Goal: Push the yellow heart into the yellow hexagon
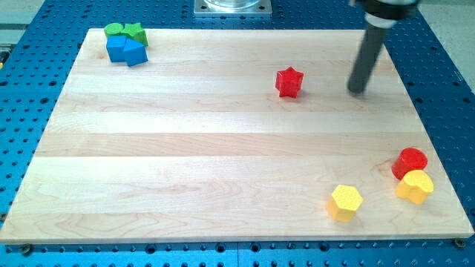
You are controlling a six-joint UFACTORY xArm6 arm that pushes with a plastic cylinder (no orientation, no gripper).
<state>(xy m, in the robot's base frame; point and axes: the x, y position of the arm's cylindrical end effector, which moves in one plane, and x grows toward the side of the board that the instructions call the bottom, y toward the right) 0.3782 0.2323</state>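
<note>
The yellow heart [414, 186] lies near the board's right edge at the view's bottom right, touching a red round block [410, 161] just above it. The yellow hexagon [345, 202] lies to the heart's left, a short gap apart, near the bottom edge. My tip [358, 90] rests on the board at the upper right, well above both yellow blocks and to the right of a red star [289, 81].
A cluster of green blocks [125, 31] and blue blocks [126, 50] sits in the board's top left corner. The wooden board [223, 148] lies on a blue perforated table. A metal base [232, 7] shows at the view's top.
</note>
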